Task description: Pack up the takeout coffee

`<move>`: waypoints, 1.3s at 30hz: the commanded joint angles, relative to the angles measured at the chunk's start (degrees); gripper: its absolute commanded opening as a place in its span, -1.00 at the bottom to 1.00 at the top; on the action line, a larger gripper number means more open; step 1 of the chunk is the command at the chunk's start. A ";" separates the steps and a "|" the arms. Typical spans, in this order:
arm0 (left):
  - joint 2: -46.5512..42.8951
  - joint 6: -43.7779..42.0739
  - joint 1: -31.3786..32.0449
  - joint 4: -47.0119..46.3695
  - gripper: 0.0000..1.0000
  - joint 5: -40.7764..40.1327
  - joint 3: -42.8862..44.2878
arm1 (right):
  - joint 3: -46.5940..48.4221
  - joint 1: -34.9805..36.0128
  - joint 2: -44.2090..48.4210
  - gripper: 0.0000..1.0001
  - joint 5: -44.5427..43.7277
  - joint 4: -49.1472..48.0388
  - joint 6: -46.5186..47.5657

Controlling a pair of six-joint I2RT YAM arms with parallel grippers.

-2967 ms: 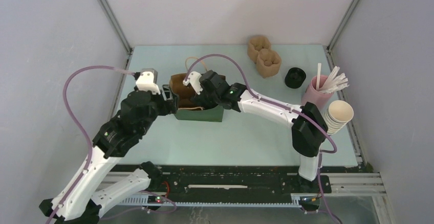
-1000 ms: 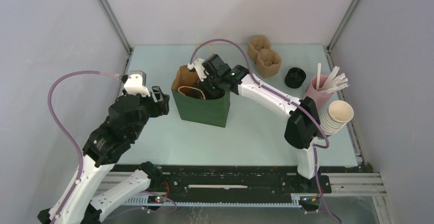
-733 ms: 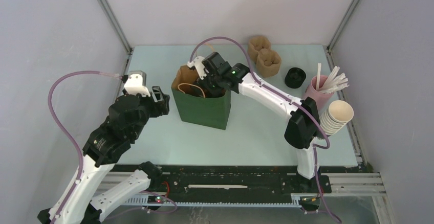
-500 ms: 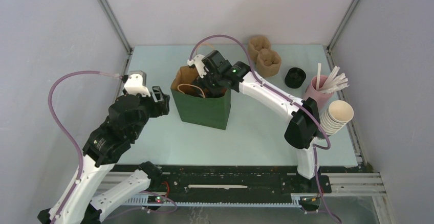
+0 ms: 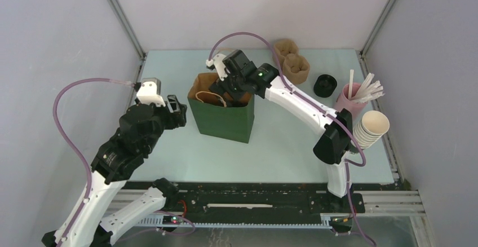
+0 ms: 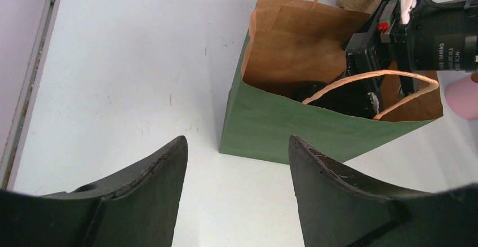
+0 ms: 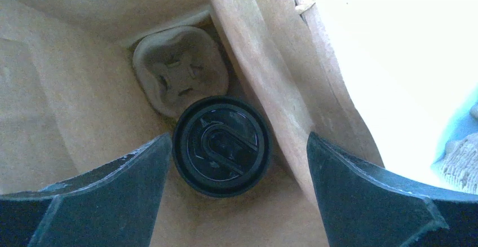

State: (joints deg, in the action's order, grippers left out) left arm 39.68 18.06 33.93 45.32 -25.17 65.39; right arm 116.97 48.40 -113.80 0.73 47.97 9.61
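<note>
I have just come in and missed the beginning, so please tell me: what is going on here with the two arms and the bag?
The takeout coffee stands upright at the bottom of the green bag, right by a pulp cup holder. The right claw hangs open in the bag's mouth above the cup and holds nothing. The left claw is also open and holds nothing, apart from the bag.

Overhead and both wrist views share the bag (image 5: pixel 221 122), right seemingly inside

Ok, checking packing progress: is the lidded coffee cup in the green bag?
In: the coffee cup, black lid up, sits inside the green bag.
</note>
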 commanded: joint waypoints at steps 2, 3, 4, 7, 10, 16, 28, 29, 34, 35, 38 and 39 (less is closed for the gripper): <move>-0.43 0.13 -0.53 -0.73 0.42 0.70 1.35 | 3.93 0.28 2.84 0.94 -0.73 1.56 -1.08; -0.48 0.13 -0.53 -0.76 0.42 0.75 1.34 | 4.42 0.33 2.92 0.94 -0.73 1.97 -1.10; -0.56 0.13 -0.56 -0.79 0.42 0.81 1.36 | 4.98 0.44 3.07 0.93 -0.73 2.34 -1.11; -0.65 0.20 -0.53 -0.94 0.42 0.87 1.24 | 6.08 0.85 4.05 0.91 -0.73 3.06 -1.24; -0.88 0.30 -0.62 -0.95 0.42 0.85 1.17 | 7.43 1.23 5.39 0.87 -0.62 4.28 -1.43; -1.75 0.95 -0.64 -1.89 0.42 1.06 0.41 | 7.83 1.87 9.92 0.82 -1.94 6.97 -1.82; -0.37 -0.37 -0.62 -2.04 0.47 0.68 5.79 | 6.14 1.42 25.08 0.85 -15.37 13.96 -1.25; -0.41 -0.33 -0.58 -2.10 0.48 0.28 6.47 | 3.30 1.28 27.79 0.87 -16.52 13.95 -0.92; -1.34 0.27 -0.58 -3.09 0.53 -2.58 8.55 | -8.67 -1.18 40.39 0.99 -23.30 14.77 -1.88; -1.57 0.30 -0.62 -3.35 0.54 -2.93 8.85 | -9.80 -2.18 41.96 0.99 -23.70 15.53 -2.59; -2.06 0.39 -0.58 -3.88 0.57 -3.93 10.08 | -12.58 -6.26 45.23 0.99 -24.94 17.08 -4.51; -2.14 0.35 -0.62 -3.92 0.58 -4.00 10.50 | -13.69 -8.16 45.86 0.99 -25.14 17.12 -5.40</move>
State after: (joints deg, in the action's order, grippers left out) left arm 38.09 18.46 33.61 43.81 -26.89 72.84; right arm 106.61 44.95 -69.60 -20.16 62.96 7.62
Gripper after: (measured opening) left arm 0.783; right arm 0.993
